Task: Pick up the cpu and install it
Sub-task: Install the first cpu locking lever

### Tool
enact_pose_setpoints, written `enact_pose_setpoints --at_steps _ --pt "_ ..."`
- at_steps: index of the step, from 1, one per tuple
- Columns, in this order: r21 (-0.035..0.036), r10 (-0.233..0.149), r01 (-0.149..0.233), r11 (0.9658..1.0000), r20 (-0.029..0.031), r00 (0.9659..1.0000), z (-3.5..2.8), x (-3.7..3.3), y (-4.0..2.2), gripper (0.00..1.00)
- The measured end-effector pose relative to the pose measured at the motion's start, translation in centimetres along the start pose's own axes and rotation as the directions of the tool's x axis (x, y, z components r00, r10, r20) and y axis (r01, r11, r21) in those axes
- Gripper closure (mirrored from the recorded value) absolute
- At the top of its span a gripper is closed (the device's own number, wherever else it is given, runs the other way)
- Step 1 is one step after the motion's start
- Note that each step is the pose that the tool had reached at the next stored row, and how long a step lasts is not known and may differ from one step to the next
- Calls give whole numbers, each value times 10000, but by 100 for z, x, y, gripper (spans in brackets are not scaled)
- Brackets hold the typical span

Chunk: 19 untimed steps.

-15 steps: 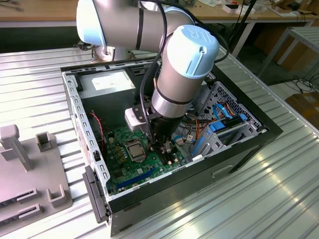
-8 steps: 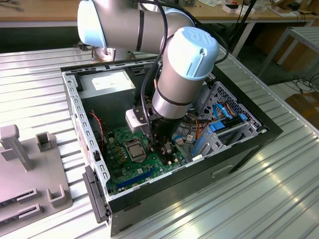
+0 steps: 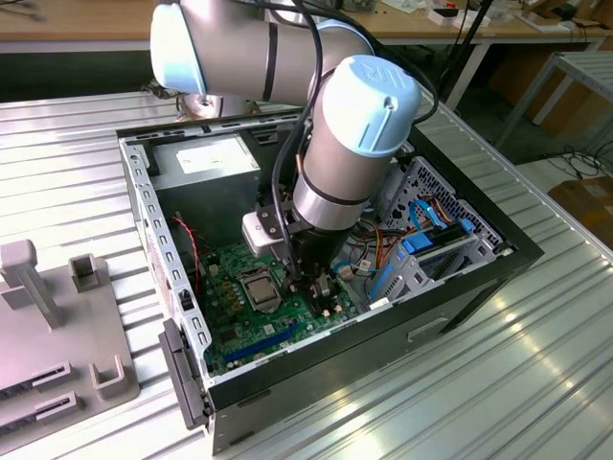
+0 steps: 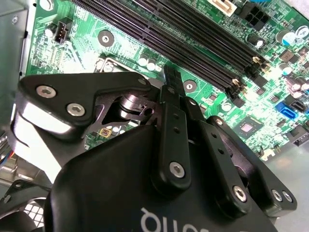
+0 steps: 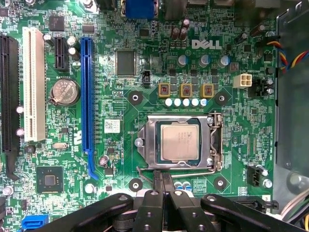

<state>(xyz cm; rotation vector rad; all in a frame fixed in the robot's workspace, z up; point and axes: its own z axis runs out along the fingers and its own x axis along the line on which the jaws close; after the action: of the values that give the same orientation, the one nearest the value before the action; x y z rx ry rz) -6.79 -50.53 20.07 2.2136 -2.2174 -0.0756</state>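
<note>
In the first wrist view the cpu [image 5: 179, 142], a small square chip with a silver-grey top, lies flat in the socket frame [image 5: 145, 140] on the green motherboard [image 5: 231, 145]. My gripper [image 5: 162, 176] hovers just beside the socket's edge, its two thin black fingers pressed together with nothing between them. The second wrist view shows the same joined fingers [image 4: 170, 79] above the board near the memory slots [image 4: 193, 43]. In the exterior view the gripper [image 3: 302, 287] hangs low inside the open computer case [image 3: 316, 383], beside the socket with the cpu [image 3: 259, 286].
A blue expansion slot [image 5: 87, 96] and a white slot [image 5: 33, 82] run along the board away from the socket. Cables and a drive cage [image 3: 431, 240] fill the case on the exterior view's right. A grey fixture plate [image 3: 57, 326] lies outside the case on the exterior view's left.
</note>
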Motion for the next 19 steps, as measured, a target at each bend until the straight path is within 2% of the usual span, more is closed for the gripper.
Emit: enact_pose_setpoints --at_steps 7,19 --pt "0 -43 43 10000 0 10000 12 0 -22 89" --pt "-2 -108 108 9999 -3 9999 21 1 -25 89"
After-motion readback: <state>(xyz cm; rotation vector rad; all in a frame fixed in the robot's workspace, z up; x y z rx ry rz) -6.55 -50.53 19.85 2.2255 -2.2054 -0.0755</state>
